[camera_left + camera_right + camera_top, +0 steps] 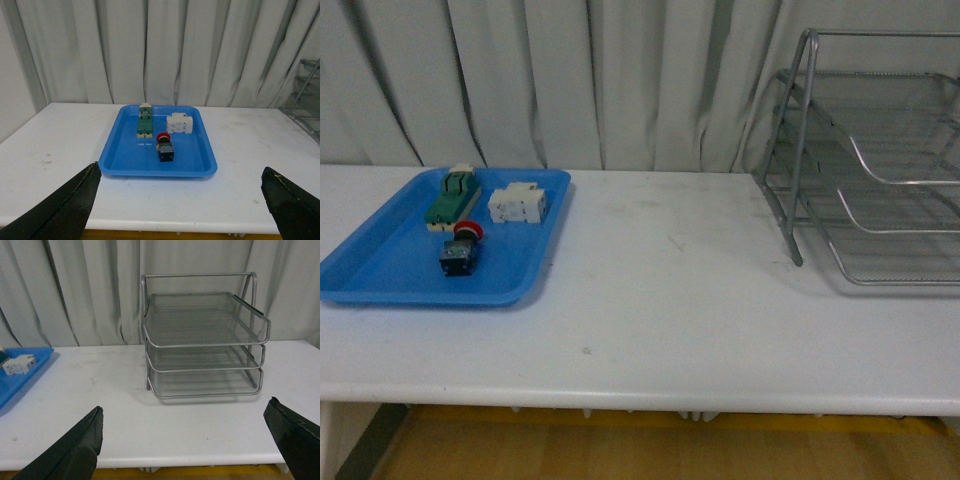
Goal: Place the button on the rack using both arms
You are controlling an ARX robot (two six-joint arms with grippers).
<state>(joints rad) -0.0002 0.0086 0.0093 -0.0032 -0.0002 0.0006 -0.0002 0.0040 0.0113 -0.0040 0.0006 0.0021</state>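
The button (460, 249), red cap on a dark body, lies in the blue tray (380, 270) at the table's left; it also shows in the left wrist view (164, 147). The silver three-tier wire rack (880, 170) stands at the right; it also shows in the right wrist view (202, 342). My left gripper (181, 201) is open and empty, back from the table's front edge, facing the tray. My right gripper (185, 440) is open and empty, back from the edge, facing the rack. Neither arm shows in the front view.
A green-and-cream switch block (452, 198) and a white breaker block (518, 205) lie in the tray behind the button. A grey curtain (570, 80) hangs behind the white table (670, 300).
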